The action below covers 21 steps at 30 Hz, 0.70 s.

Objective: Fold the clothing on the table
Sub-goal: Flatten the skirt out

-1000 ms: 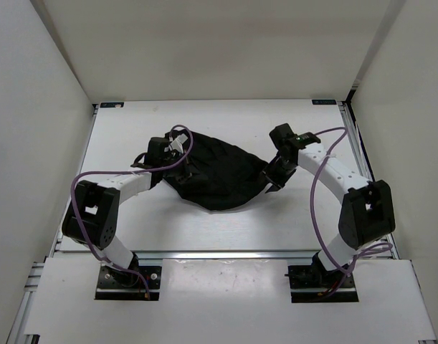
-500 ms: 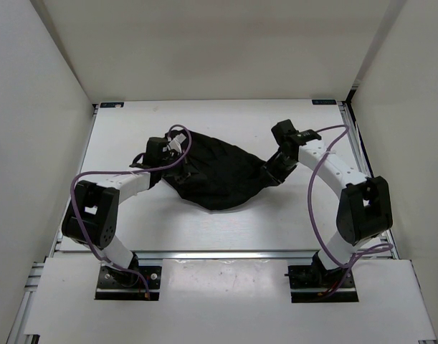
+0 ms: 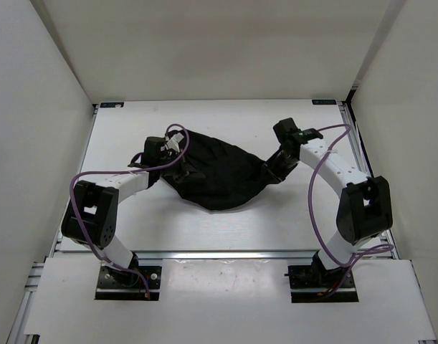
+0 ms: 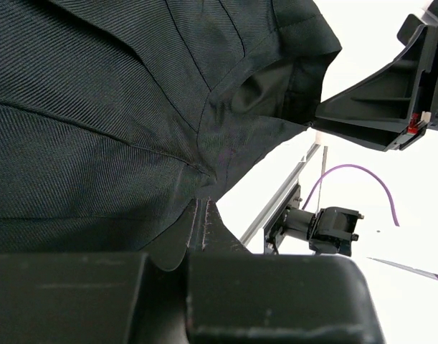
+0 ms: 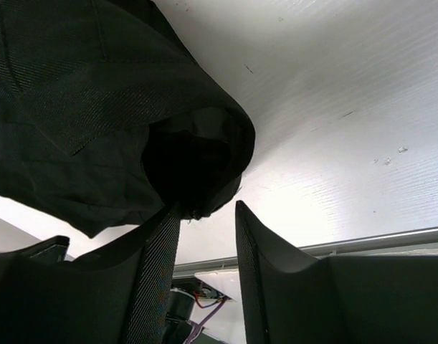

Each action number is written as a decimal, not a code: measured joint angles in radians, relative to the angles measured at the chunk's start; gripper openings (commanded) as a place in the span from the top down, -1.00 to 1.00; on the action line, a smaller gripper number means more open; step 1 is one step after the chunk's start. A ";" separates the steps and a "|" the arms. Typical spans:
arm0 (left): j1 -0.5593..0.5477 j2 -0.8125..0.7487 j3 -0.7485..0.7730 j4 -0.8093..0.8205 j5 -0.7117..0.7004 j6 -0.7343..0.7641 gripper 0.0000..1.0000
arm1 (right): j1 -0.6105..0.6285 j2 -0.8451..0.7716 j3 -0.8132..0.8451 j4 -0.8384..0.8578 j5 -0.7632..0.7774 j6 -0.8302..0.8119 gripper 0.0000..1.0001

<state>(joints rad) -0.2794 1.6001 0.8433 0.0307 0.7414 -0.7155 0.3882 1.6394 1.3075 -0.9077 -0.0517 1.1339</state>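
The black pleated clothing [image 3: 219, 172] lies bunched in the middle of the white table [image 3: 125, 129]. My left gripper [image 3: 180, 169] is over the clothing's left part, shut, with creases in the fabric running into its tips. In the left wrist view the clothing [image 4: 118, 107] fills the upper left and the gripper [image 4: 204, 209] pinches it. My right gripper [image 3: 273, 172] is at the clothing's right edge, open. In the right wrist view a rolled hem of the clothing [image 5: 197, 158] hangs just over one fingertip [image 5: 172, 215]; the gap of the right gripper [image 5: 206, 209] holds nothing.
An aluminium rail [image 3: 226, 253] runs along the table's near edge. White walls close in the left, right and far sides. Purple cables [image 3: 313, 193] loop beside both arms. The right gripper's body [image 4: 391, 107] shows in the left wrist view.
The right gripper has shifted slightly towards the far side along the clothing's right edge, still open. The left gripper has stayed put, shut on the fabric.
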 measured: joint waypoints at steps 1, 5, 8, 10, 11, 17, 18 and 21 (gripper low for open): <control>0.002 0.000 0.000 0.001 0.001 0.000 1.00 | 0.000 0.002 0.000 0.000 -0.002 0.000 0.16; 0.006 0.000 -0.005 0.010 0.005 -0.006 1.00 | 0.007 0.005 -0.007 0.003 -0.004 -0.001 0.15; 0.008 0.000 -0.015 0.015 0.007 -0.009 1.00 | 0.014 0.013 -0.021 0.006 -0.004 -0.008 0.20; 0.009 0.000 -0.019 0.015 0.008 -0.011 1.00 | 0.019 0.029 -0.022 0.008 -0.004 -0.018 0.34; 0.009 0.000 -0.019 0.016 0.008 -0.012 1.00 | 0.022 0.039 -0.022 0.012 -0.004 -0.023 0.46; 0.016 0.000 -0.020 0.031 0.011 -0.023 1.00 | 0.038 0.067 -0.023 0.017 -0.003 -0.048 1.00; 0.016 0.000 -0.020 0.032 0.014 -0.027 1.00 | 0.042 0.066 -0.023 0.016 -0.003 -0.050 1.00; 0.013 0.000 -0.018 0.051 0.034 -0.054 1.00 | 0.062 0.047 -0.036 0.010 0.002 -0.062 1.00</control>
<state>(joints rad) -0.2665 1.6001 0.8249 0.0814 0.7753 -0.7692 0.4500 1.6867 1.2716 -0.8974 -0.0502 1.0721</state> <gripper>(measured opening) 0.014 0.009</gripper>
